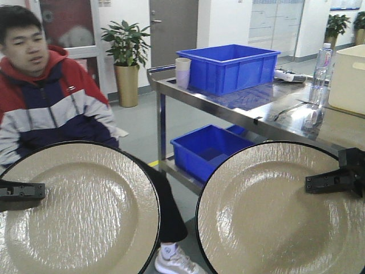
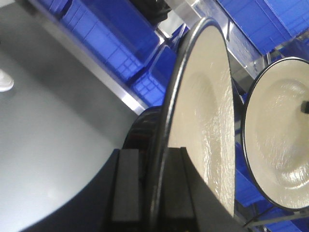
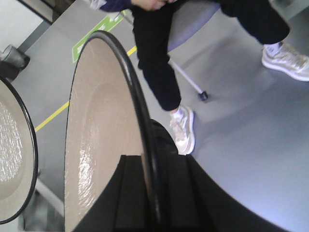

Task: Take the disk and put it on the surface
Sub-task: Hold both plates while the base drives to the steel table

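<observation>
Two beige disks with black rims are held upright in the air, facing the front camera. My left gripper [image 1: 35, 190] is shut on the left rim of the left disk [image 1: 80, 211]; in the left wrist view its jaws [image 2: 152, 159] clamp the rim edge-on of that disk [image 2: 207, 106]. My right gripper [image 1: 313, 182] is shut on the right rim of the right disk [image 1: 268, 217], seen edge-on as the disk [image 3: 96, 125] in the gripper [image 3: 153, 164]. The surface [image 1: 256, 108], a shiny steel tabletop, lies behind and above the right disk.
On the tabletop stand a blue bin [image 1: 231, 67], a cup [image 1: 183, 71], a water bottle [image 1: 322, 65] and a white container [image 1: 349, 80]. A second blue bin [image 1: 208, 149] sits on the lower shelf. A seated person [image 1: 45, 97] is close behind the left disk.
</observation>
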{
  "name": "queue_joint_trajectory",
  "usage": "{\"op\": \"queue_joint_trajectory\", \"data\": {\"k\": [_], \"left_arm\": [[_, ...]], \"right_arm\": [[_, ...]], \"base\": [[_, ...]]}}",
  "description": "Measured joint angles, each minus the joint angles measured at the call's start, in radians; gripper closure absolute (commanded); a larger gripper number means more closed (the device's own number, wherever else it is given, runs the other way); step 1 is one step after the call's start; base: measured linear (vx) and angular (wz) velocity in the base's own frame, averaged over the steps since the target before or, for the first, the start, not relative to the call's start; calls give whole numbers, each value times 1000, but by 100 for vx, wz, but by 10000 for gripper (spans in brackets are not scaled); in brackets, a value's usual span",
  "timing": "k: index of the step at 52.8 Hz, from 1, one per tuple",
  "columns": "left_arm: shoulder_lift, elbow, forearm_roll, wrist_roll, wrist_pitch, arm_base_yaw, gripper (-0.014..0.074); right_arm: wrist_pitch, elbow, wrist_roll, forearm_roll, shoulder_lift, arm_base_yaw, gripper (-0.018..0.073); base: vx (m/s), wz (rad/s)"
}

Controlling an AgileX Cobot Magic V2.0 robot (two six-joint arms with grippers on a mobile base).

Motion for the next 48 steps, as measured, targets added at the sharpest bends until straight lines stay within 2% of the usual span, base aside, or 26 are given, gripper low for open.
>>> {"op": "queue_joint_trajectory", "data": {"k": [25,48], "left_arm": [[0,0,0,0,-1,0,604],[0,0,0,0,-3,0,604]], "right_arm": [[0,0,0,1,0,0,568],[-1,0,0,1,0,0,568]], "base": [[50,-29],[47,-45]]}}
